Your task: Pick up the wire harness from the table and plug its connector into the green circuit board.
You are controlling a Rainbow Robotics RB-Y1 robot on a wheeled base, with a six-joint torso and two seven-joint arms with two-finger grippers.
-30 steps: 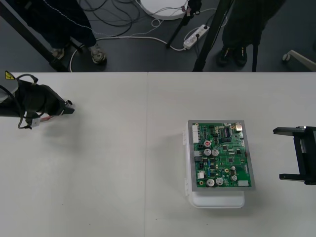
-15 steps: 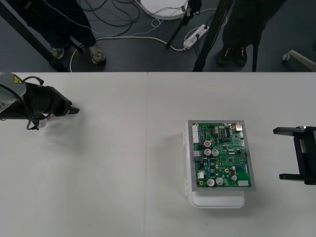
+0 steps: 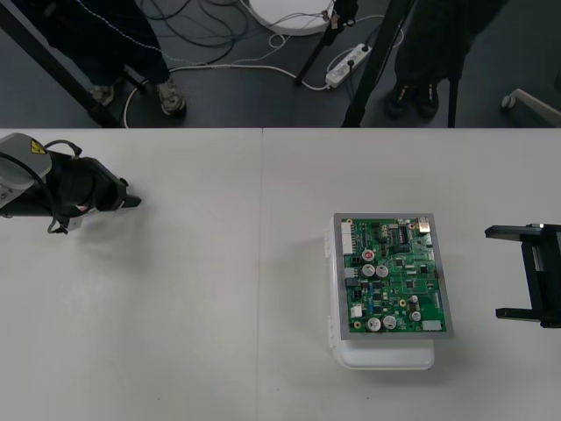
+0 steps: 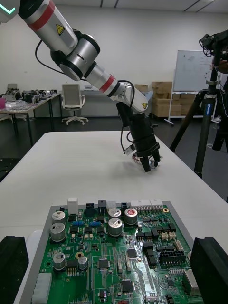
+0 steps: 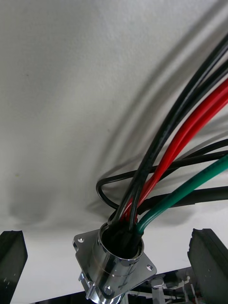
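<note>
The green circuit board (image 3: 393, 274) sits on its white base (image 3: 386, 355) right of the table's middle, and it lies close below the right wrist camera (image 4: 118, 256). My left gripper (image 3: 131, 201) is far left, pointing right and down, open around the wire harness (image 3: 83, 209). The round metal socket (image 5: 111, 263) sits between its fingers (image 5: 12, 259). Red, black and green wires (image 5: 185, 137) arch back from it above the table. From the right wrist, the left gripper (image 4: 148, 164) hangs just over the table beyond the board. My right gripper (image 3: 493, 273) waits open at the right edge.
A seam in the tabletop (image 3: 261, 263) runs between the left gripper and the board. The table's far edge (image 3: 263, 129) lies behind both, with dark floor, cables and stand legs beyond it.
My left gripper has moved a little to the right. The right arm and the board have not moved.
</note>
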